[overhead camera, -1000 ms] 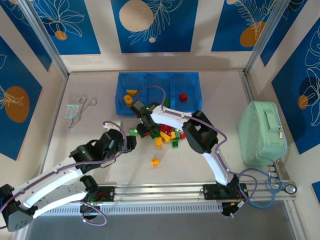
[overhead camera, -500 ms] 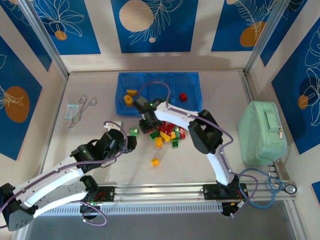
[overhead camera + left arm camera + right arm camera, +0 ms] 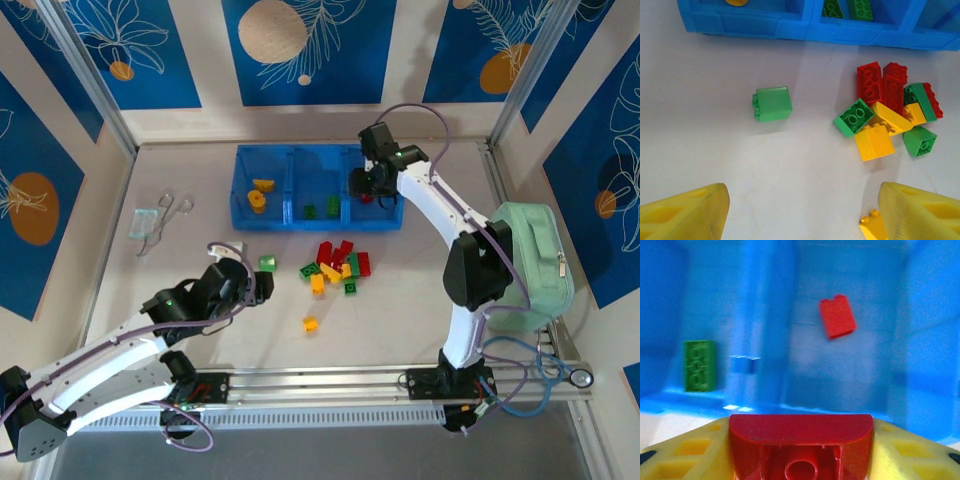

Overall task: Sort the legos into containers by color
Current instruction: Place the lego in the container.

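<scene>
The blue tray (image 3: 300,216) stands at the back with three containers. My right gripper (image 3: 365,186) hangs over the right one, shut on a red lego (image 3: 800,447). Below it, another red lego (image 3: 837,316) lies on that compartment's floor, and a green one (image 3: 700,365) lies in the middle compartment. Yellow legos (image 3: 260,190) lie in the left compartment. A mixed pile of red, green and yellow legos (image 3: 335,265) sits in front of the tray. My left gripper (image 3: 262,284) is open just below a lone green lego (image 3: 772,103), with a yellow lego (image 3: 872,227) by its right finger.
A mint-green pouch (image 3: 523,262) lies at the right edge of the table. A clear plastic bag and small metal tool (image 3: 160,218) lie at the left. One yellow brick (image 3: 310,323) sits alone toward the front rail (image 3: 320,380).
My right arm has swung from the pile up and right to the tray's right compartment, carrying the red lego. The left arm has stayed put.
</scene>
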